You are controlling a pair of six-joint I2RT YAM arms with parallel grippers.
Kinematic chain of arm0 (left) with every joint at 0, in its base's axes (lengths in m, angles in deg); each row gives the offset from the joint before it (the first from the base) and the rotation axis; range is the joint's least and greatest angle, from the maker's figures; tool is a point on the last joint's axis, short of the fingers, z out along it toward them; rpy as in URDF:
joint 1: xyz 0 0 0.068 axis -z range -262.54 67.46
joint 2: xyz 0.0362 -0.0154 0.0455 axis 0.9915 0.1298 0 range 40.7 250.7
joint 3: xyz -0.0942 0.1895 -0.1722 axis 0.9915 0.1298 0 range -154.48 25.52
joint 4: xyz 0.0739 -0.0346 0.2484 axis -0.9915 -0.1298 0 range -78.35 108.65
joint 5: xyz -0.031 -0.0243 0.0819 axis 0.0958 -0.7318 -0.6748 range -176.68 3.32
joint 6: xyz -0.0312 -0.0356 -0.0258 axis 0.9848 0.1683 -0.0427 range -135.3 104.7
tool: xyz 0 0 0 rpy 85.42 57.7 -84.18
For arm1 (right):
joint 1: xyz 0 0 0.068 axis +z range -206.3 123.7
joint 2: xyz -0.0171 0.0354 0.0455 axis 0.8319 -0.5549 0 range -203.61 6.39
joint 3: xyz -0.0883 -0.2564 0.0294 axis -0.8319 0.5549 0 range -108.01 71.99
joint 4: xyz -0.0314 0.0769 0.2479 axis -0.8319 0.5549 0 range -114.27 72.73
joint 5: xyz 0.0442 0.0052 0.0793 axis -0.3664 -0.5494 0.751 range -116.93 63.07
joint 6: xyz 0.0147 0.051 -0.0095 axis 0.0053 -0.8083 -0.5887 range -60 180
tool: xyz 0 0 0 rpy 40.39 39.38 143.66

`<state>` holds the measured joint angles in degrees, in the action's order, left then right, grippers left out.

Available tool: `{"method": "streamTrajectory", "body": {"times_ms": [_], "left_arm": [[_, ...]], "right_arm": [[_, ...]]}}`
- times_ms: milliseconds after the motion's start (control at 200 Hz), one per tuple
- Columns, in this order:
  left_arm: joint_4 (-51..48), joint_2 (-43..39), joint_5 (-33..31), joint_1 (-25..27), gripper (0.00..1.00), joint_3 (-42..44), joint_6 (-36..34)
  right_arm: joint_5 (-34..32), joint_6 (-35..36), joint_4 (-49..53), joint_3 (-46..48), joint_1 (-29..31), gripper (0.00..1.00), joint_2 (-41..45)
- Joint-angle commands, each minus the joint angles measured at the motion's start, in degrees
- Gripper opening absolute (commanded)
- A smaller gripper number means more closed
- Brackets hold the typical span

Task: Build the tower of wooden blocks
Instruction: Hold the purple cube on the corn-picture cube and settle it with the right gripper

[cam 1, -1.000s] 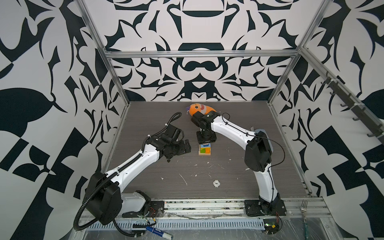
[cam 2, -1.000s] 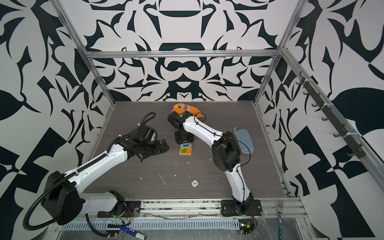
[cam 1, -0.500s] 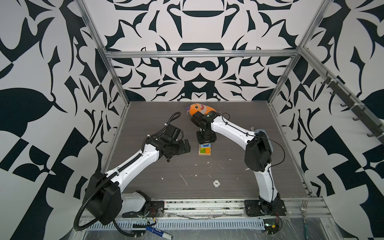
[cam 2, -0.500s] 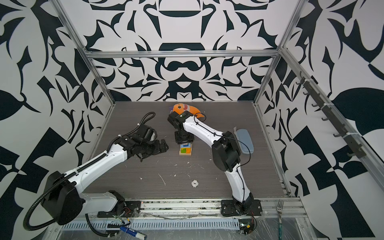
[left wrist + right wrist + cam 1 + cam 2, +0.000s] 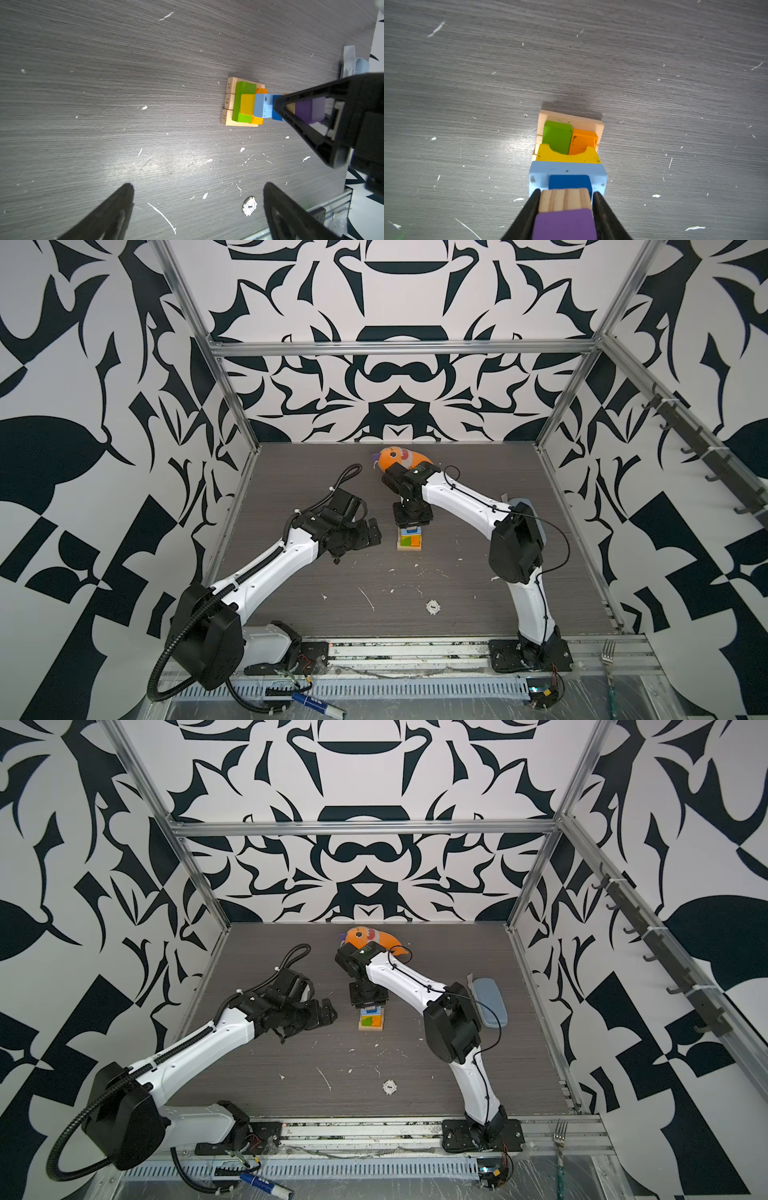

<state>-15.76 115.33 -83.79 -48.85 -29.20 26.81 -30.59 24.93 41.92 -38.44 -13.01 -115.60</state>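
While the right hand (image 5: 411, 525) hangs straight over the wood block tower (image 5: 409, 540), its fingers (image 5: 527, 214) sit flush on both sides of the tan cube (image 5: 564, 199). It's clamped on it, with no gap visible either side. The purple cube (image 5: 564, 224) rides on top of that tan cube, between the same fingers; can't tell if they touch it too.

Tower location: mid desk (image 5: 291, 464), roughly centre in both top views, upright.

Stack order, bottom up, from the wrist views:
- three tan bars (image 5: 227, 101) side by side, flat on the desk, ends stamped 29, 58, 31
- green brick (image 5: 557, 136) and orange brick (image 5: 582, 141) side by side, touching
- yellow brick (image 5: 566, 158) with an arch cut-out, across those two
- light-blue brick (image 5: 536, 176)
- blue cube (image 5: 569, 181)
- tan cube, then purple cube

The left hand (image 5: 365, 533) is spread wide and grips nothing. It sits near the tower on its left, pointed at it, not touching.

Other stuff:
- orange plush fish (image 5: 395, 458) at the back of the desk, behind the right arm's wrist
- grey-blue case (image 5: 492, 1002) at the right edge, partly behind the right elbow
- small white round token (image 5: 432, 607) toward the front, well apart from the tower
- fork (image 5: 607, 655) on the front rail

White flecks all over the desk.
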Motion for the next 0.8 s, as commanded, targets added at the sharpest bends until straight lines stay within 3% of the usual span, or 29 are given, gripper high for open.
{"method": "streamTrajectory", "body": {"times_ms": [0,795], "left_arm": [[0.1,-1.2,0.5,-0.4,1.00,1.1,-0.4],[-0.3,-1.2,0.6,-0.6,1.00,0.9,-0.5]], "right_arm": [[-0.5,-1.1,1.1,-1.8,0.3,0.43,-0.3],[-0.8,-1.5,1.2,-2.1,0.4,0.40,-0.4]]}}
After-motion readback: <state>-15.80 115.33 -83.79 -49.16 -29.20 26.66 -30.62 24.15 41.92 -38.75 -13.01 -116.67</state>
